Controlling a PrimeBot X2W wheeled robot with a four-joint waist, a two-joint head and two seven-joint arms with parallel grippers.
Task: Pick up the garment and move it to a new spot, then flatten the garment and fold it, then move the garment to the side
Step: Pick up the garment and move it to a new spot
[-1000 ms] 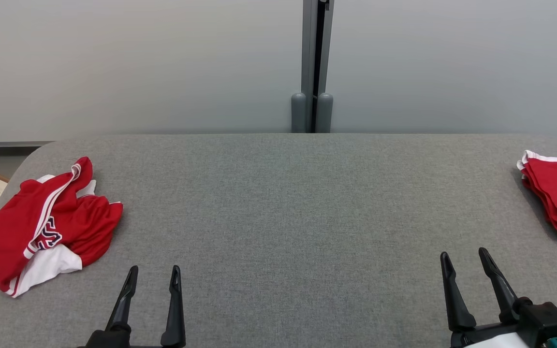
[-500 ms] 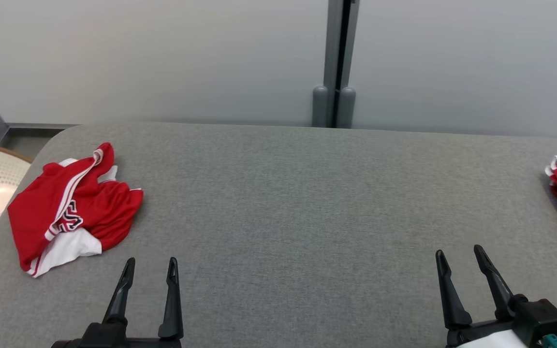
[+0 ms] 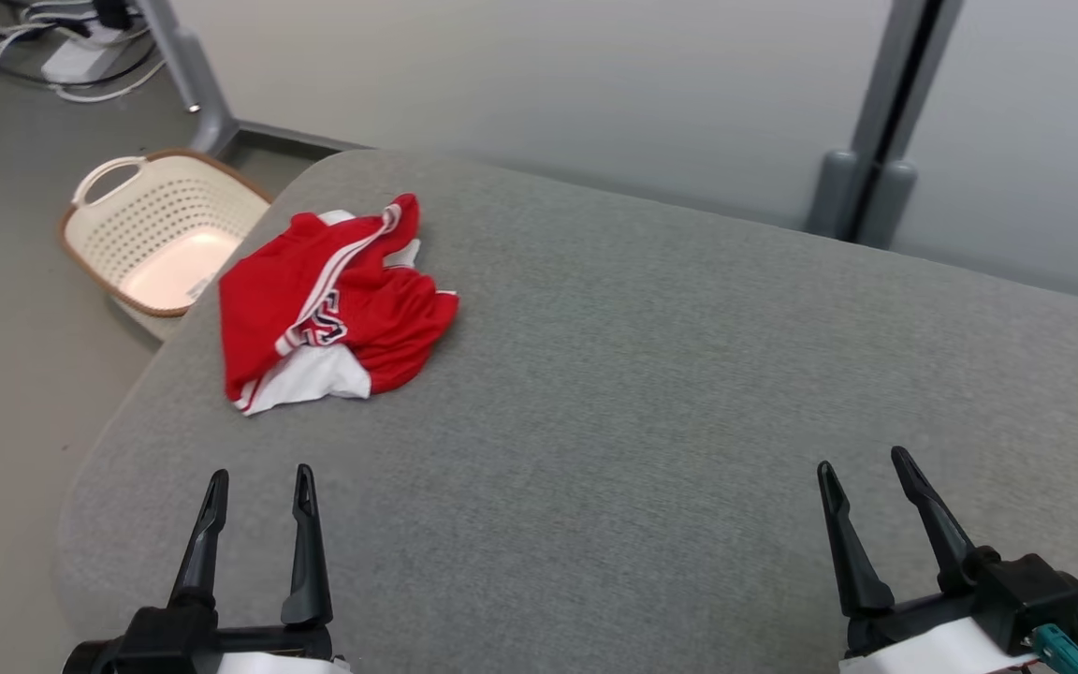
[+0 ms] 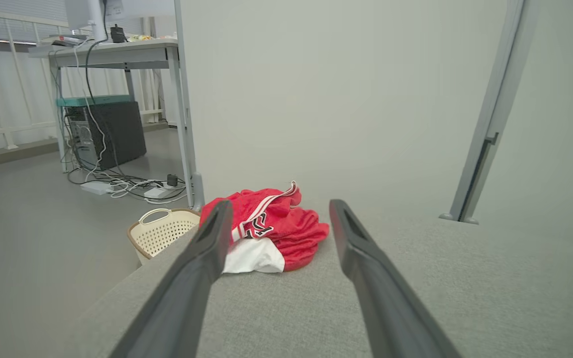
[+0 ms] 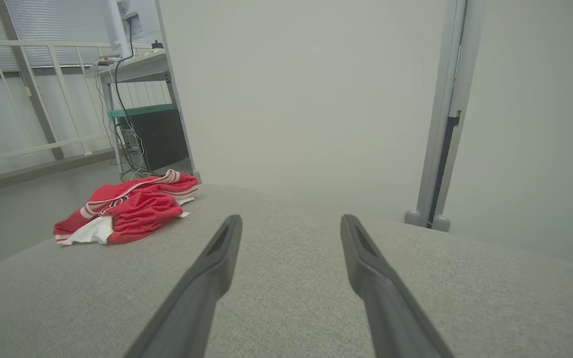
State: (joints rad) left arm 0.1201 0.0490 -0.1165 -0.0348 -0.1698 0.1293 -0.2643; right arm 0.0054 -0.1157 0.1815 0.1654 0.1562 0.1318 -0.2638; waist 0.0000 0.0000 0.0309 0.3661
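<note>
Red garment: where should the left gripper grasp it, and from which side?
Likely the bunched red fold at the right of the red garment, left gripper coming from the near side and above: cloth humps there, whereas the white panel lies flat.

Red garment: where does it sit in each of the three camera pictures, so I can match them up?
Head view: garment upper left, near the table corner.
Left wrist view: garment at centre, between the tips of the left fingers.
Right wrist view: garment at middle left, left of the right fingers.
Shared landmark: the grey post behind the table, right of the garment in all three.
</note>
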